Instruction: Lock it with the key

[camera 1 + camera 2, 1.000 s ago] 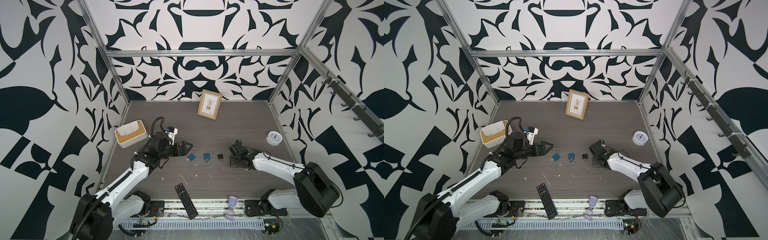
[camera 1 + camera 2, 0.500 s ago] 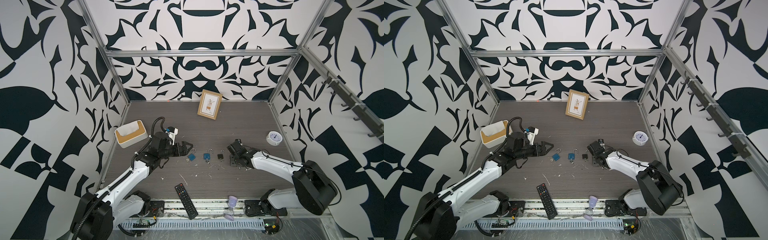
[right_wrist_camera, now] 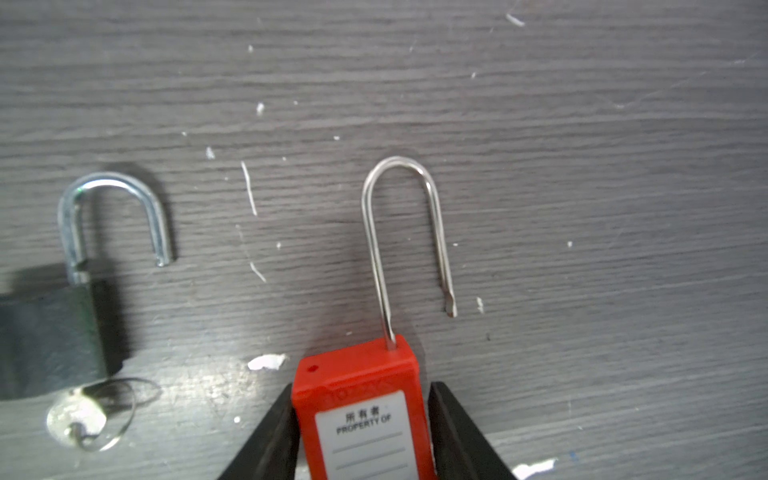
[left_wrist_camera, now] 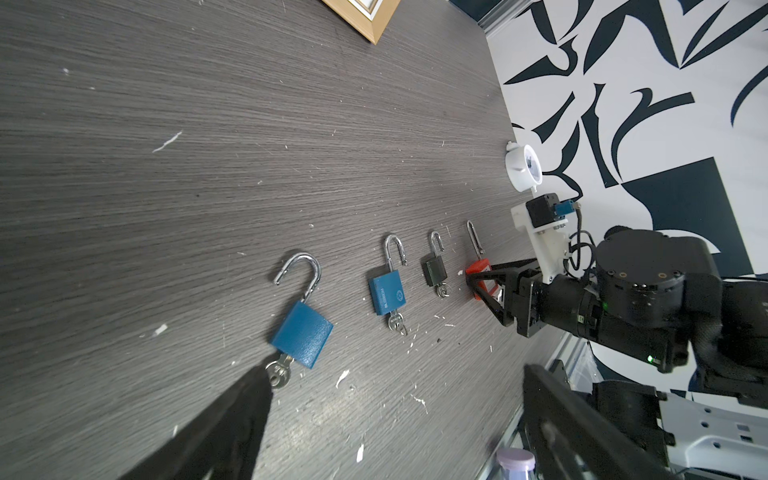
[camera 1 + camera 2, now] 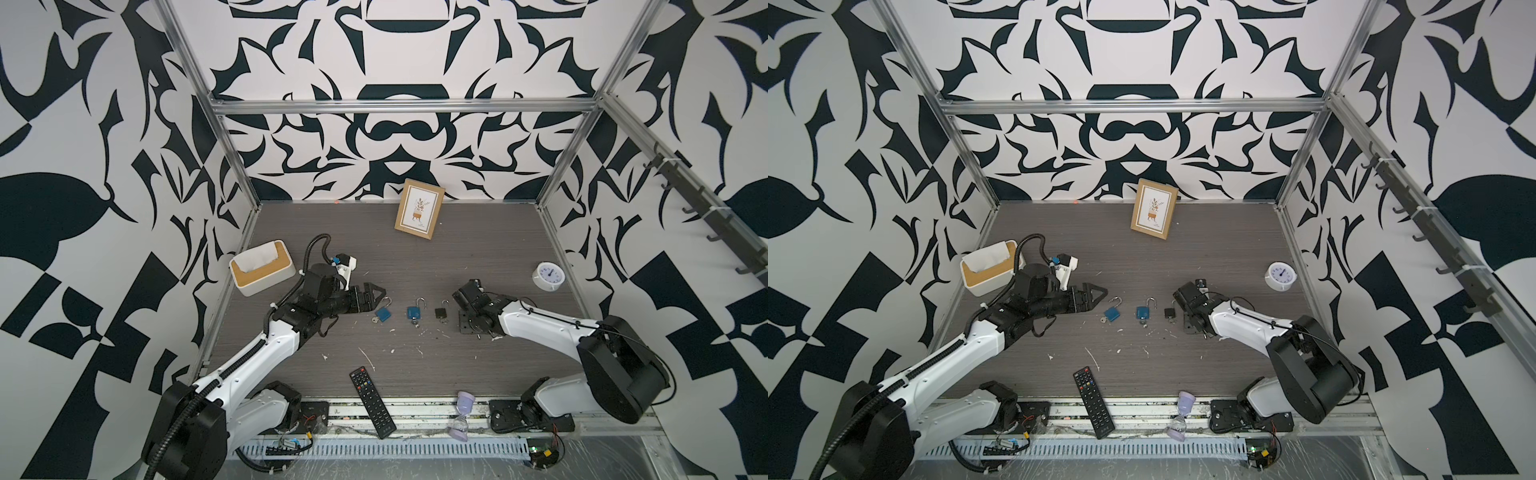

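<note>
Right tool (image 3: pixel 360 399) clamping red padlock (image 3: pixel 353 374) labelled "PROPERTY OF", shackle (image 3: pixel 397 161) open, left tool (image 5: pixel 379 297) spread wide

Four padlocks in one row, every shackle open.
The bigger blue padlock (image 4: pixel 302 340), the second blue padlock (image 4: pixel 386 291) and the small dark padlock (image 4: pixel 435 270) lie flat, each with a key (image 4: pixel 277 372) in its bottom. The red padlock (image 3: pixel 357 370), with a long thin shackle and a white label, lies beside the dark one, between the right gripper's (image 3: pixel 360 388) fingers.
</note>
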You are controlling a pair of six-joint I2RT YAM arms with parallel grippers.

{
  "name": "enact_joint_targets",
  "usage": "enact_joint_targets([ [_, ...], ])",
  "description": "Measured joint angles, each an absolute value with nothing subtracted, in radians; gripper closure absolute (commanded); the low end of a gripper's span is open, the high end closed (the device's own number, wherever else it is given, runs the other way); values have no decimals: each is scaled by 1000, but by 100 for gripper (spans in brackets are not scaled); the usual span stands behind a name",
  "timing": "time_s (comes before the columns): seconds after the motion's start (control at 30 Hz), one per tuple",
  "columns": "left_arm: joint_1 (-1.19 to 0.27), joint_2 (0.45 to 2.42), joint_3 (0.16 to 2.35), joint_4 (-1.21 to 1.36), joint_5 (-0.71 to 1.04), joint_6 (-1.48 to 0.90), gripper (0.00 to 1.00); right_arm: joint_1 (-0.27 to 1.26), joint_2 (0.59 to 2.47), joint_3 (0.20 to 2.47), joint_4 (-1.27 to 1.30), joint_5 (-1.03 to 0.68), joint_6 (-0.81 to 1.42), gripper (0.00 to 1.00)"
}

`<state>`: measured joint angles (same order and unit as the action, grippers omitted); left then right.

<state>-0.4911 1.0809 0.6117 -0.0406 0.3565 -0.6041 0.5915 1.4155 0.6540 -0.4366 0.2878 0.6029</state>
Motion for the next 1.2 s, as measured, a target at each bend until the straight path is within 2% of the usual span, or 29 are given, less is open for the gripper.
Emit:
enact_joint_targets([
  [0.13, -491, 1088, 612, -40, 356, -604, 4, 591, 1417, 655, -436, 283, 603, 51],
  [0.23, -491, 1094, 612, -36, 357, -604, 5, 592, 1417, 655, -434, 273, 604, 56],
  [0.43, -491, 1103, 612, -31, 360, -606, 7, 598, 1412, 655, -434, 259, 602, 58],
  [0.53, -491, 1105, 612, -26, 360, -606, 8, 605, 1401, 654, -440, 253, 601, 66],
  [0.77, -491, 1122, 612, -24, 360, -606, 9, 628, 1312, 658, -465, 236, 556, 73],
  [1.0, -492, 1174, 612, 19, 385, -641, 10, 696, 1253, 762, -471, 88, 467, 76],
  [1.2, -505, 1240, 612, 107, 435, -693, 10, 753, 1243, 842, -419, -133, 416, 76],
])
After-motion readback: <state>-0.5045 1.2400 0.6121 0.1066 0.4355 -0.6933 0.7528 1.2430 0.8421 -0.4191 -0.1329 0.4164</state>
